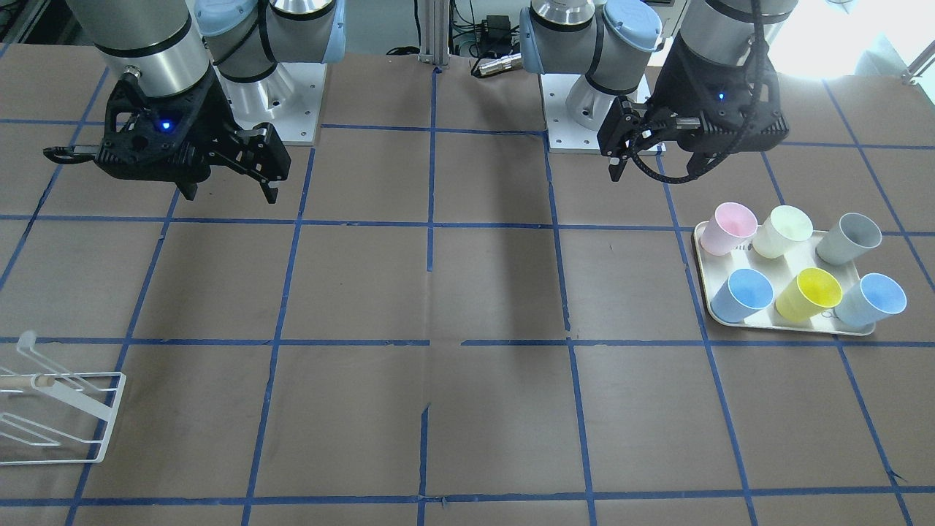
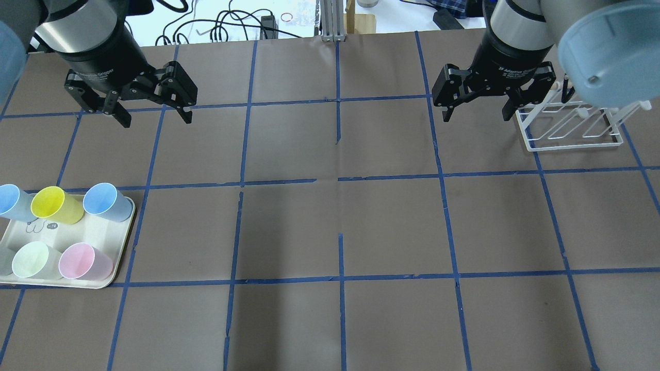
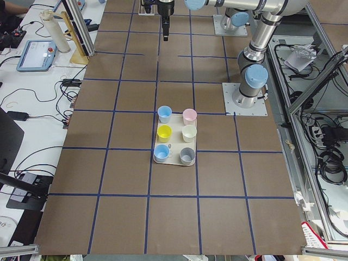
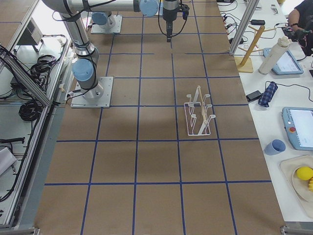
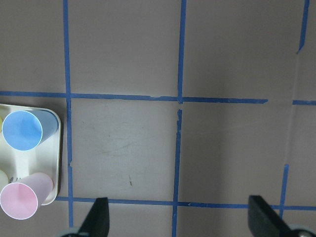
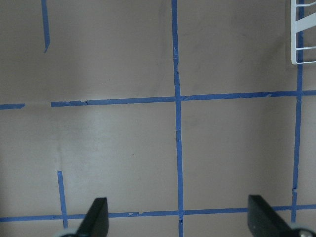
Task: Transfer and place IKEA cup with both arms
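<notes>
Overhead exterior view: your left fingers (image 2: 121, 116) and right fingers (image 2: 445, 111) are spread wide, holding nothing. Your pale-blue IKEA cup (image 2: 105, 202) stands upright on the tray (image 2: 117, 237), just beside the yellow cup (image 2: 54, 205), on the surface (image 2: 361, 232).

Overhead view, 2 o'clock: no readable print on the right gripper (image 2: 477, 117) body. 10 o'clock: no readable print on the left gripper (image 2: 157, 121). 8 o'clock: dark sticker (image 2: 51, 225) on the tray (image 2: 77, 233), too small to read.
</notes>
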You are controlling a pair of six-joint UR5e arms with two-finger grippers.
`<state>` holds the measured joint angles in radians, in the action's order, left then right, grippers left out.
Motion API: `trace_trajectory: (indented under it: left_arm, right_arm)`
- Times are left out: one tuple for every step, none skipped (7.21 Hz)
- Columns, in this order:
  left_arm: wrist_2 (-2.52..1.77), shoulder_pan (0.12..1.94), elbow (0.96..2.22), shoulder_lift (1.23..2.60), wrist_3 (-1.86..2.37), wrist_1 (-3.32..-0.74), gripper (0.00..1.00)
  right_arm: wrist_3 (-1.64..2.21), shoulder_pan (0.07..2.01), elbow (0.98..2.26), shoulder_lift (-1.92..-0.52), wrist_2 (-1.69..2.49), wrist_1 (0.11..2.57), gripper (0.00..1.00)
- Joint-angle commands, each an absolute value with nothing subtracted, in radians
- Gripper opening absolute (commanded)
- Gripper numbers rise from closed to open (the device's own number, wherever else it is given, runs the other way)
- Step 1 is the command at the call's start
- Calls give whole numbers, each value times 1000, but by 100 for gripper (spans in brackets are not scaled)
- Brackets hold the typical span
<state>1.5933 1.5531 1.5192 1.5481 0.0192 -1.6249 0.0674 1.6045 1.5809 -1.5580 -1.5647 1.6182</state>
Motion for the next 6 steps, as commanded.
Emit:
trace_trajectory:
  left_arm:
    - [1594, 1554, 1520, 1546, 11, -1623, 100]
    - [1594, 1554, 1520, 1546, 5, -1623, 100]
    - [1598, 1554, 1520, 1542, 5, -1624, 100]
    - [1600, 1554, 1520, 1542, 5, -1623, 100]
    - [1597, 1554, 1520, 1542, 5, -1623, 100]
    - [1597, 1554, 1520, 1539, 5, -1623, 100]
  right_arm:
    - [67, 1605, 1582, -1559, -1565, 1618, 100]
    - [67, 1605, 1582, -1559, -1565, 1618, 100]
    - [67, 1605, 1580, -1559, -1565, 1618, 100]
    - [67, 1605, 1582, -1559, -1563, 1618, 100]
    - [67, 1605, 1580, -1559, -1563, 1618, 100]
    - [67, 1605, 1582, -1559, -1563, 1618, 100]
